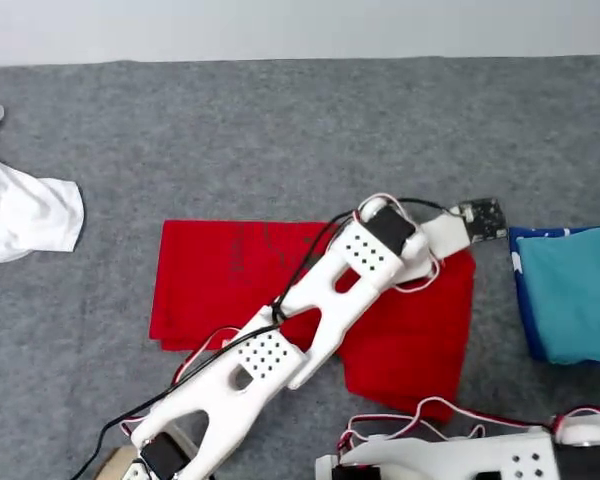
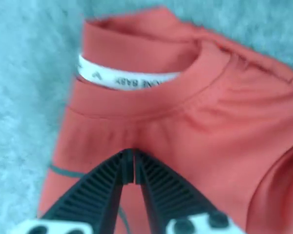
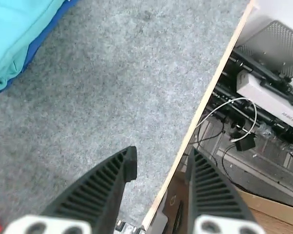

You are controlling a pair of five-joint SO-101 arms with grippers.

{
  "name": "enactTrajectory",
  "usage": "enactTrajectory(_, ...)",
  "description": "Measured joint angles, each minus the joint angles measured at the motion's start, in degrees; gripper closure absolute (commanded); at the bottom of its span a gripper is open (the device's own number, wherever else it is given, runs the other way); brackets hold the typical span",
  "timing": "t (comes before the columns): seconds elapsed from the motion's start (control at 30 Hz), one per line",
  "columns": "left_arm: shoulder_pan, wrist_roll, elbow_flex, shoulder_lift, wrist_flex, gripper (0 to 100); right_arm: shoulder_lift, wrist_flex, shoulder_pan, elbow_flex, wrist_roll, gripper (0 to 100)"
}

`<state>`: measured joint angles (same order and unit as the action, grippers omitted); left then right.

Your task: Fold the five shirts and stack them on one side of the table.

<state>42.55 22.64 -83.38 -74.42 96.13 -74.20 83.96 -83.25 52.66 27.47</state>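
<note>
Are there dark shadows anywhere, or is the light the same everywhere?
High view: soft, even light on the grey mat, barely a shadow under the left arm over the red shirt. Left wrist view: the shut left claw casts no clear shadow on that shirt. Right wrist view: bright mat, darker past the table edge by the open right claw.

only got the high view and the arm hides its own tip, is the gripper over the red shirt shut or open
observer: The left gripper is shut, with its tips meeting over the red shirt near its collar. I can't tell whether any cloth is pinched.
operator: and the other arm at the bottom, holding anything
observer: No, the right gripper is open and empty, above bare grey mat by the table edge.
</note>
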Motion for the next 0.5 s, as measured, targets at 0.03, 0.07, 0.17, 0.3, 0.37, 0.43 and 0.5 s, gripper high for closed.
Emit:
enactTrajectory(0.03, 0.0, 0.0, 0.09, -0.26, 0.09, 99, -0.7, 0.0, 0.0, 0.53, 0.0, 82.4)
enactTrajectory(0.07, -0.09, 0.0, 0.18, -0.53, 0.09, 99, -1.41, 0.0, 0.0, 0.79, 0.0, 82.4)
enactTrajectory(0.17, -0.88, 0.26, 0.18, -0.62, 0.09, 99, -3.52, 0.0, 0.0, 1.23, 0.0, 82.4)
enactTrajectory(0.3, -2.46, 0.35, 0.18, -0.62, 0.09, 99, -5.1, 0.0, 0.09, 1.41, 0.0, 82.4)
enactTrajectory(0.37, -3.43, 0.35, 0.18, -0.62, 0.09, 99, -5.45, 0.0, 0.0, 1.41, 0.0, 82.4)
enactTrajectory(0.43, -4.57, 0.35, 0.18, -0.62, -0.53, 99, -5.45, 0.0, 0.0, 1.41, 0.0, 82.5)
enactTrajectory(0.5, -5.63, 0.35, 0.18, -0.62, -1.41, 99, -5.54, 0.0, 0.0, 1.41, 0.0, 82.5)
